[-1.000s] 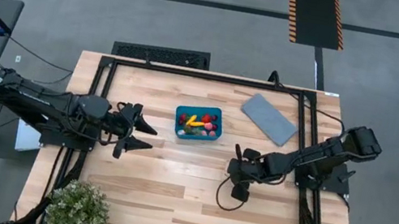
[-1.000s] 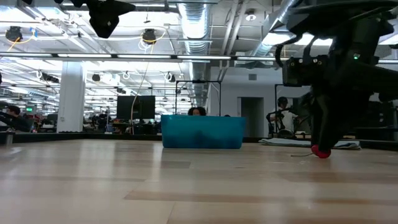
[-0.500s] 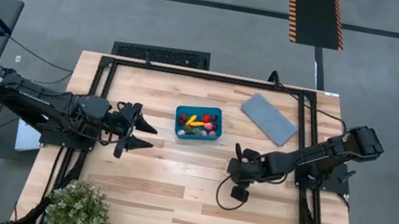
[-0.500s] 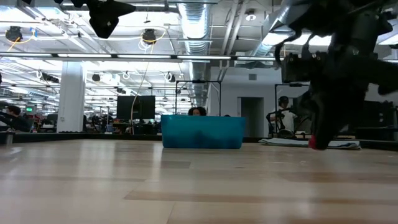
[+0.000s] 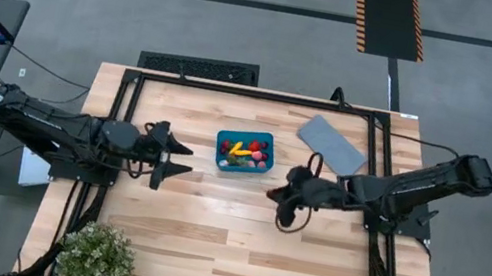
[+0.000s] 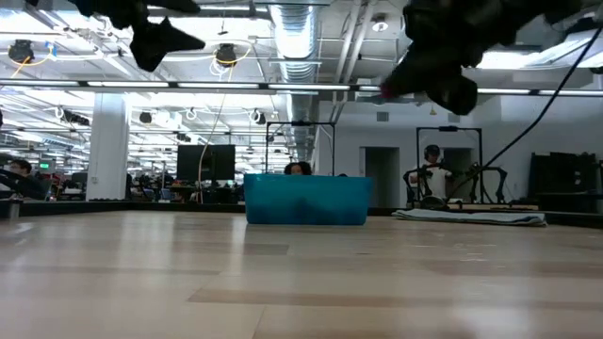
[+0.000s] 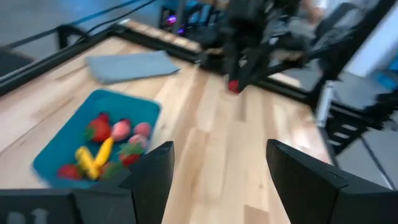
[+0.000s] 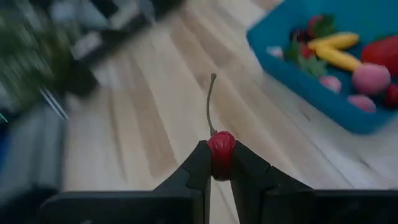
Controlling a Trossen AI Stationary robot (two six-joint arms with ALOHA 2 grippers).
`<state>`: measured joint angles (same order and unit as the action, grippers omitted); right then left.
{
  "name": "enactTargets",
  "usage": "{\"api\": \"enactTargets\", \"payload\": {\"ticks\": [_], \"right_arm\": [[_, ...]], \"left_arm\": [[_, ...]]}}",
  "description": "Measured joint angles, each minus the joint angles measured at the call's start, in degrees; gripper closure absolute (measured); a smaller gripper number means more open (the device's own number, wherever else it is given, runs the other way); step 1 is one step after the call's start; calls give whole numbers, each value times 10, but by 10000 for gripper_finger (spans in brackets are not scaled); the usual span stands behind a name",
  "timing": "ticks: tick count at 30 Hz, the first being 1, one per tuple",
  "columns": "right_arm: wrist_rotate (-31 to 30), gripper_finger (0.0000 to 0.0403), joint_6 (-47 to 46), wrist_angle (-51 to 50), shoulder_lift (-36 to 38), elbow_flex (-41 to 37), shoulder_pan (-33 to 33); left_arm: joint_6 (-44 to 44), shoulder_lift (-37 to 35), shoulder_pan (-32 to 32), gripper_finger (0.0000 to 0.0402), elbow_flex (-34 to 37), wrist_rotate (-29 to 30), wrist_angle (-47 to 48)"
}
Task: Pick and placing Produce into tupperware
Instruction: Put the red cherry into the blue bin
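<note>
High view, clock directions taken from table centre. We see the tupperware (image 5: pixel 245 151), teal, at approx. 12 o'clock, resting on the wooden table (image 5: pixel 207 243); it already holds produce (image 5: pixel 245 152): red and pink berries plus two yellow pcs. The right gripper (image 5: pixel 278 196), just past centre toward 3 o'clock, is clamped on a red cherry (image 8: pixel 221 147) with its stem pointing fwd; cherry is lifted clear of the table, not yet over the tupperware. The left gripper (image 5: pixel 179 160) waits at approx. 9 o'clock, fingers spread, nothing between them. Grey cloth (image 5: pixel 332 145) lies flat at 1–2 o'clock; leafy plant (image 5: pixel 95 258) at 7–8 o'clock.
</note>
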<state>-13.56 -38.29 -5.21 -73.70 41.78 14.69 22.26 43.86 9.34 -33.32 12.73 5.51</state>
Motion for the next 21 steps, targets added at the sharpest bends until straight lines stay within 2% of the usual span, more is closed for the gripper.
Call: {"api": "enactTargets", "payload": {"ticks": [7, 17, 21], "right_arm": [[0, 337, -133, 107, 14, 0, -17], [2, 337, -317, 244, 13, 0, -20], [6, 337, -326, 287, 13, 0, -10]], "left_arm": [[48, 0, 0, 157, 0, 54, 41], [70, 0, 0, 157, 0, 60, 36], [83, 0, 0, 157, 0, 60, 36]]}}
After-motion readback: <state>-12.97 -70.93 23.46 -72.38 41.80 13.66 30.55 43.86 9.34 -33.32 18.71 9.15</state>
